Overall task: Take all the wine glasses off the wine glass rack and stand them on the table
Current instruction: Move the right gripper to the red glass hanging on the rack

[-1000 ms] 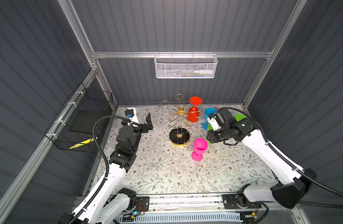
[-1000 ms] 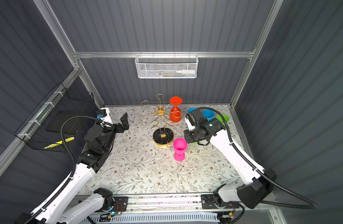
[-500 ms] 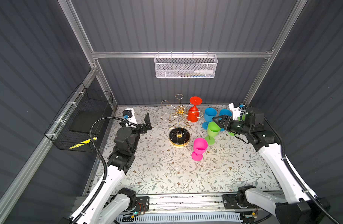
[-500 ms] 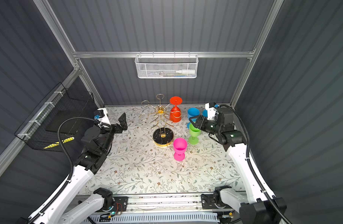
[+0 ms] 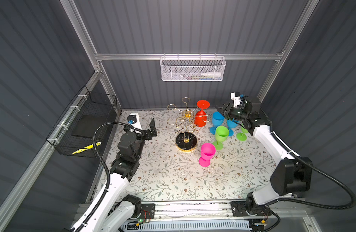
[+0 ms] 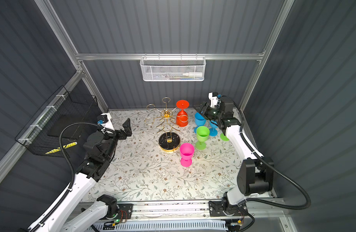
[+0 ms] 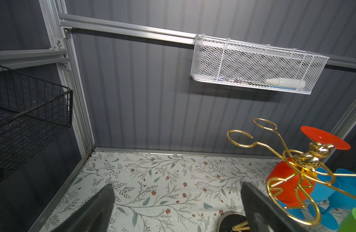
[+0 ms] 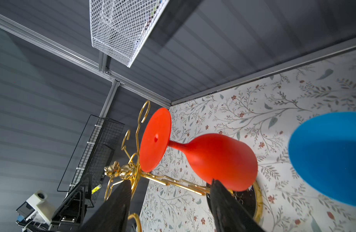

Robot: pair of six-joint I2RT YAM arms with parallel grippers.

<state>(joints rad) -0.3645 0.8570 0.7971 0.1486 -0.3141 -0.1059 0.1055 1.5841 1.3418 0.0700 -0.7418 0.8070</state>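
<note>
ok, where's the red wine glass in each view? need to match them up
Top view: red wine glass hangs foot-up on the wine glass rack, right of its post, near the back wall.
Top view: same spot.
Left wrist: partly behind the rack's gold arms.
Right wrist: large, mid-frame, just beyond the open right tool.
Shared landmark: the rack's gold post top.

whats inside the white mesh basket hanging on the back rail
The white mesh basket holds a white tube-like item lying along its floor, with thin pen-like things beside it. The mesh veils them; what they are cannot be told.
</note>
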